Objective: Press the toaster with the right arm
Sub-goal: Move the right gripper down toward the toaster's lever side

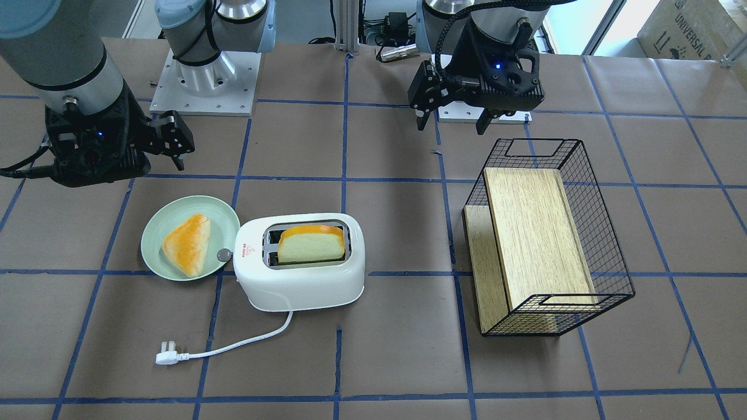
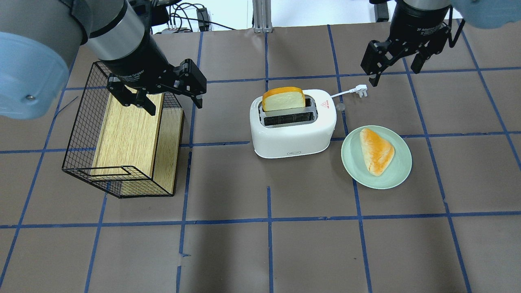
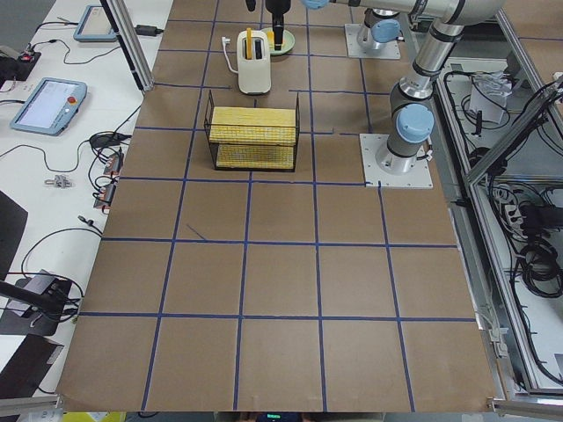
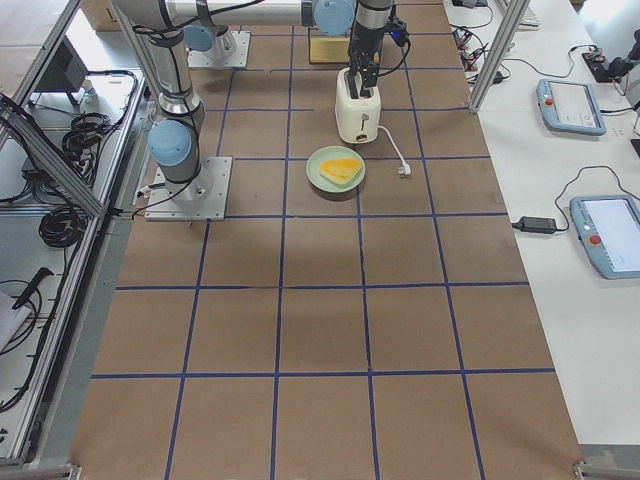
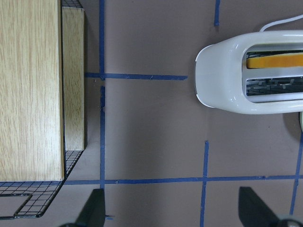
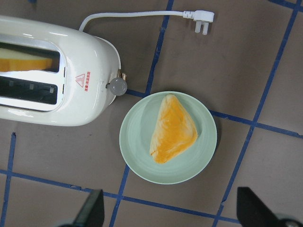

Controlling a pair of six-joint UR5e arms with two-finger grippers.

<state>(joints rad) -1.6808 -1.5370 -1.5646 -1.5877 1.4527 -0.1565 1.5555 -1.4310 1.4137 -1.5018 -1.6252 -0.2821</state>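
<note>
One white two-slot toaster (image 2: 293,138) stands in the middle of the surface (image 2: 264,244), between the black wire basket (image 2: 81,134) and the green plate (image 2: 358,171).

Both claws hang clear of it with fingers spread wide: the right claw (image 2: 392,67) off the toaster's knob end, near the loose plug (image 2: 361,90), and the left claw (image 2: 171,97) over the basket. The shell looks like smooth, rigid plastic and is probably light, so a sideways shove could skid or tip it. The place to press is the small round silver knob (image 6: 117,86) at the end facing the plate, just beside the rim. It needs no grip, only a straight downward push from on top. Being rounded and shiny, it may slip from under a fingertip. The bread slice (image 2: 283,99) standing proud in one slot looks soft and is best avoided.
</note>
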